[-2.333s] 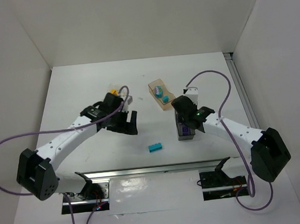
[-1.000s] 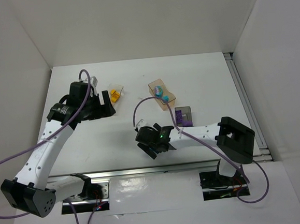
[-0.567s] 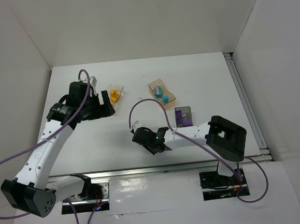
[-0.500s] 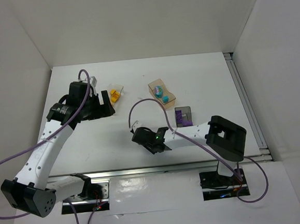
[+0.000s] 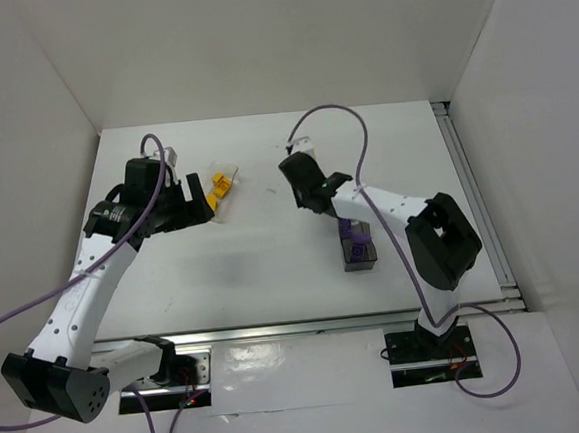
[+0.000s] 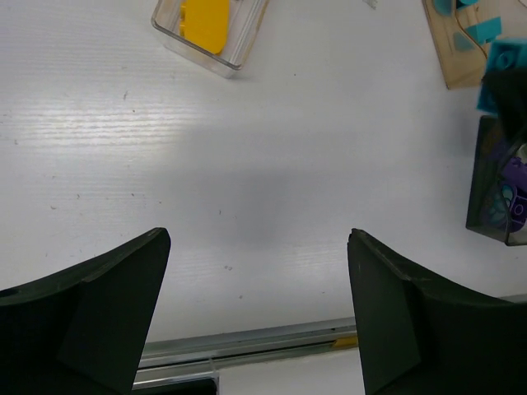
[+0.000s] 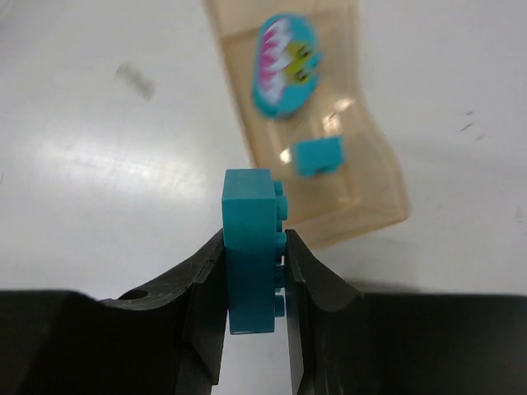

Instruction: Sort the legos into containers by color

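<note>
Right wrist view: we see the right gripper point(image 7: 254, 259) clamped on a teal brick point(image 7: 247, 206), one black finger pressed on each broad side. The brick stands on end at the centre of the frame, with its studs facing the right. Behind it, in the upper right of the frame, lies the tan tub point(image 7: 383, 177), running from the top edge down toward the brick's upper end. Two legos sit in it: a round teal piece point(image 7: 284, 62), printed with white jagged teeth on pink and two yellow eyes, near the top, and a small teal brick point(image 7: 319, 156) lower down. We cannot tell whether the held brick is over the tub or just short of its near end.

In the left wrist view, the left gripper point(image 6: 255, 239) hangs with its jaws spread wide and nothing between them, over the bare white table point(image 6: 272, 164). At the top left of that frame is the clear tub point(image 6: 239, 62), holding a yellow brick point(image 6: 204, 16). At the right edge is the dark grey tub point(image 6: 482, 189) with purple legos point(image 6: 517, 177) inside.

In the top external view, the clear tub lies left of centre just beside the left gripper. The dark tub lies right of centre, beside the right arm, well apart from the clear one. The right gripper's body hides the tan tub there.
</note>
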